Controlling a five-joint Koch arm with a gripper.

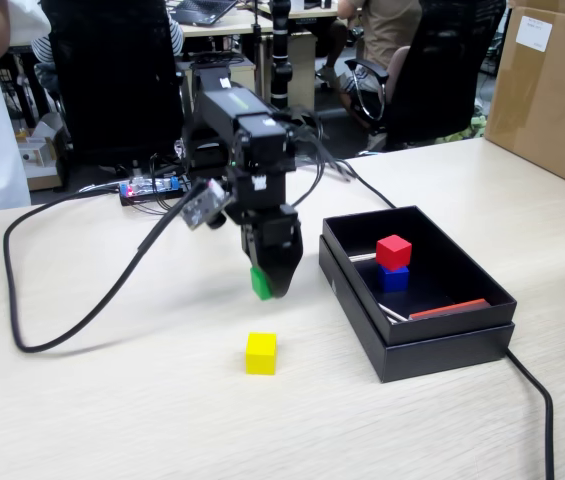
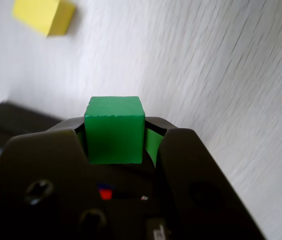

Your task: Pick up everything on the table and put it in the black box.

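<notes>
Inside the black box (image 1: pixel 467 318), red cube (image 1: pixel 394 251) tops blue cube (image 1: pixel 394 279).

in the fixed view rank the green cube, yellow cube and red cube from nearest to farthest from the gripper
1. green cube, clamped in the gripper.
2. yellow cube, on the table just below it.
3. red cube, right, in the black box.

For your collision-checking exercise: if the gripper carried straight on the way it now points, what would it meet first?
The gripper, shut on the green cube, points down at bare table. It would probably meet that first, behind the yellow cube rather than on it, though depth is unclear.
</notes>
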